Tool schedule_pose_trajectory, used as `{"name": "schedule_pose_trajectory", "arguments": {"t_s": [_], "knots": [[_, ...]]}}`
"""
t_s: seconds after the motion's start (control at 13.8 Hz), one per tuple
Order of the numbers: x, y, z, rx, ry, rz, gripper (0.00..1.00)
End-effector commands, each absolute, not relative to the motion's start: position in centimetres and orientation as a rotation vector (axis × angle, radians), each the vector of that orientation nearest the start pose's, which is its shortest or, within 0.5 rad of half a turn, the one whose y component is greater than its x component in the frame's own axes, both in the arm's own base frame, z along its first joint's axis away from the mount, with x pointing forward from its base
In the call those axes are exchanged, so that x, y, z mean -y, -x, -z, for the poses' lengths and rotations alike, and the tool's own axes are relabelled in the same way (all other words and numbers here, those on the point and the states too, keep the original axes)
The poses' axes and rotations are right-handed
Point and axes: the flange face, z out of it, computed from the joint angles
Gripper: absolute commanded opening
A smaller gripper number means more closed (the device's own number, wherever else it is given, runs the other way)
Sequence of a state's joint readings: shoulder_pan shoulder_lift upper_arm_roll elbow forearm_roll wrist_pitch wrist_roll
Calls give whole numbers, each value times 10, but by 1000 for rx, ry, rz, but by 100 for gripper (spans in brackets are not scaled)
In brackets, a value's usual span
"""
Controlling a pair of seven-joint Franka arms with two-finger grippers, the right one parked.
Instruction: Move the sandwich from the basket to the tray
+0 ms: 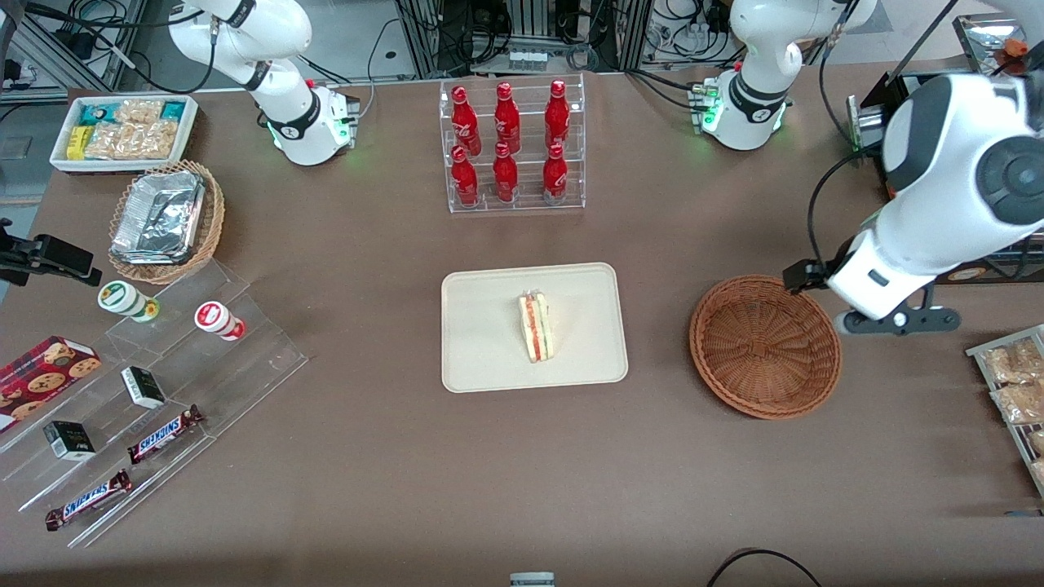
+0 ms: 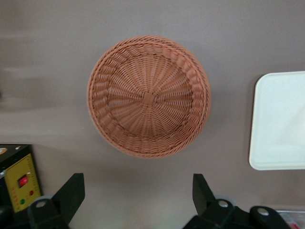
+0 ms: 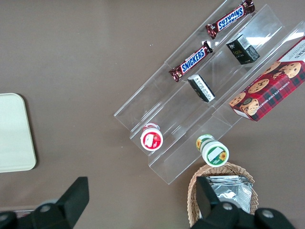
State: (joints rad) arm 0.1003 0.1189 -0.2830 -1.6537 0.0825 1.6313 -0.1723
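Front view: sandwich (image 1: 536, 327) lying on the tray (image 1: 481, 359), basket (image 1: 765, 346) empty, pincer (image 1: 895, 319) raised just beside the basket toward the working arm's end of the counter (image 1: 367, 473). Left wrist view: pincer (image 2: 138, 195) spread, holding nothing, above the empty basket (image 2: 148, 96). Placing judged done; only parking the arm left.

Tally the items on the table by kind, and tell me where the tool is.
Red bottles: 6
Snickers bars: 2
Wicker baskets: 2
Sandwich: 1, on the tray
Tray: 1
Total: 12
The tool hangs open above the empty basket nearest the working arm.
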Motion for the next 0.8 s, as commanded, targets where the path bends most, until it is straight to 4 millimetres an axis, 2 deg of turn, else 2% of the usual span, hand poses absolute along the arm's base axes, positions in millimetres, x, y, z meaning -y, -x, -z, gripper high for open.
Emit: {"name": "schedule_pose_trajectory", "arguments": {"t_s": [0.0, 0.22, 0.43, 0.72], "knots": [[89, -553, -544, -124, 3059, -191, 100], [75, -538, -566, -237, 3060, -208, 100], [43, -526, -590, -285, 3087, -191, 100], [37, -516, -606, -325, 3090, -187, 100]]}}
